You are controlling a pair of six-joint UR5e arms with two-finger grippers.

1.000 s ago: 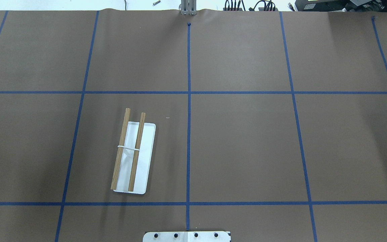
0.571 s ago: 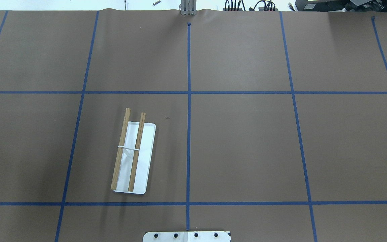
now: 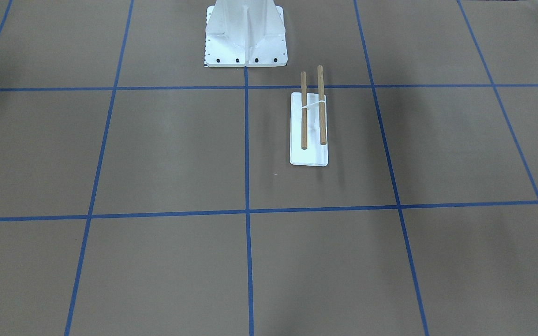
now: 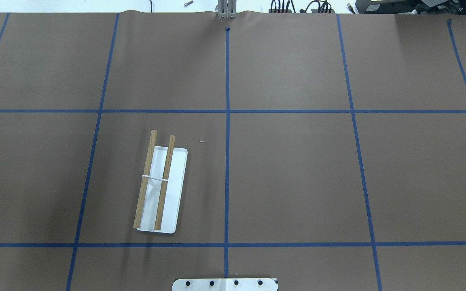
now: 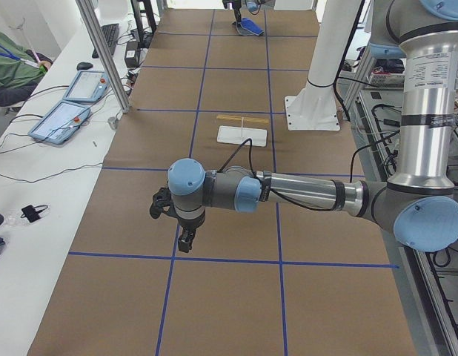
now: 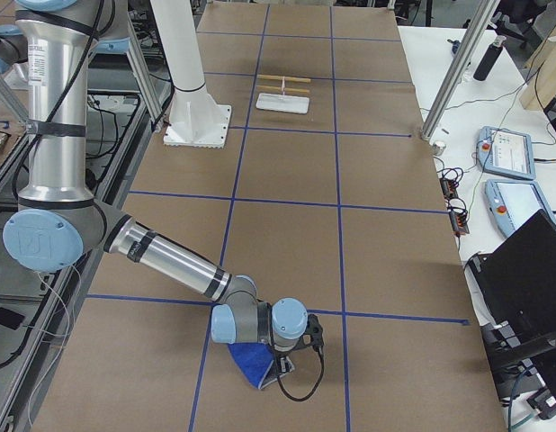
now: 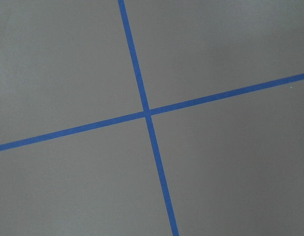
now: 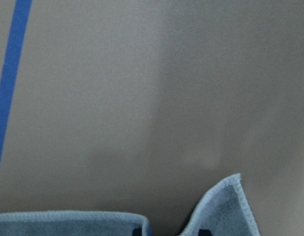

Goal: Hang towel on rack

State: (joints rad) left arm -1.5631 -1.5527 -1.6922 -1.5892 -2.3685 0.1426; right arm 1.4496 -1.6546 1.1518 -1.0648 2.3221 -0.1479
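The rack (image 4: 160, 190) is a white base with two raised wooden rods, left of the centre line; it also shows in the front view (image 3: 308, 126). The towel (image 6: 251, 360), bright blue with a light grey edge, lies on the table near the right end. My right gripper (image 6: 282, 358) is low over it. The right wrist view shows grey towel cloth (image 8: 221, 211) lifted at its bottom edge, with no fingers clear. I cannot tell whether it grips. My left gripper (image 5: 186, 241) hangs over bare table near the left end; I cannot tell its state. Neither gripper shows in the overhead view.
The robot's white base (image 3: 245, 32) stands at the table's near edge by the rack. Blue tape lines (image 7: 147, 113) grid the brown table. Tablets (image 5: 66, 119) and cables lie on the side bench beyond the far edge.
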